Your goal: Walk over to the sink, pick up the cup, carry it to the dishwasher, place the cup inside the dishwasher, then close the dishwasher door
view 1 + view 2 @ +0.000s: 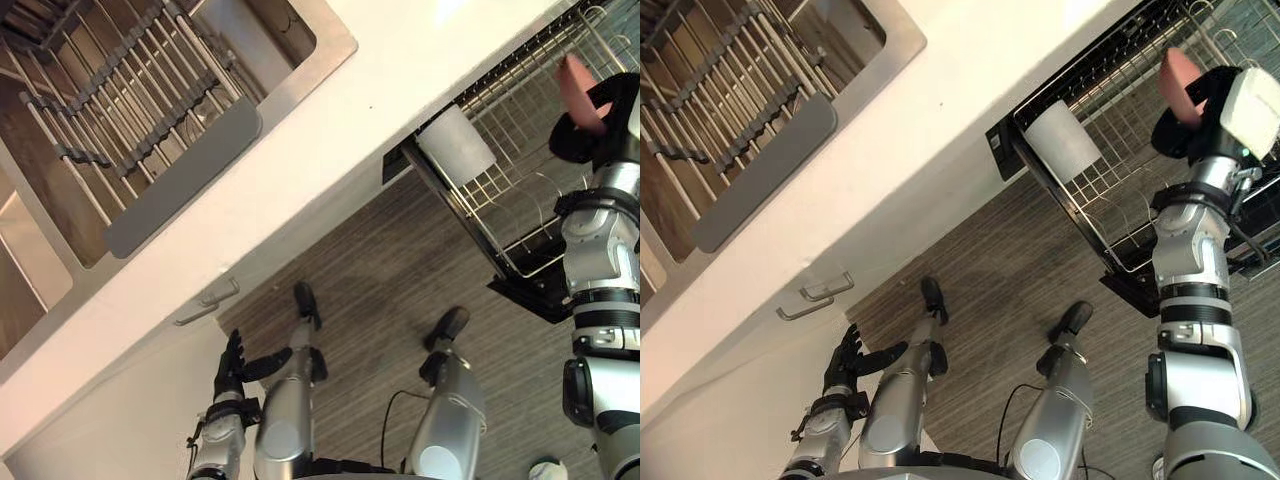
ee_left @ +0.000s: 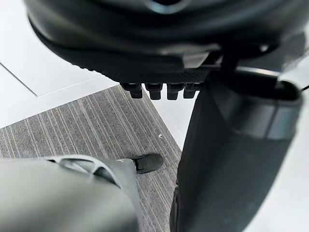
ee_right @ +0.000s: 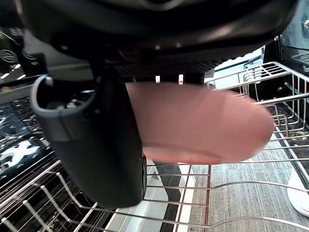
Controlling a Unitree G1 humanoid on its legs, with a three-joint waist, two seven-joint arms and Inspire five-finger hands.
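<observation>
We see our right arm stretched forward, right hand (image 1: 600, 122) clasping a pink cup (image 1: 577, 85); our left arm hangs low, left hand (image 1: 231, 366) with fingers relaxed.

My two head eyes look steeply down and share the counter (image 1: 340, 130), with the sink (image 1: 320, 60) at far left and the dishwasher rack (image 1: 1118, 135) at right. My right wrist camera sits close over that rack, and the left one faces the floor (image 2: 72, 123).
</observation>
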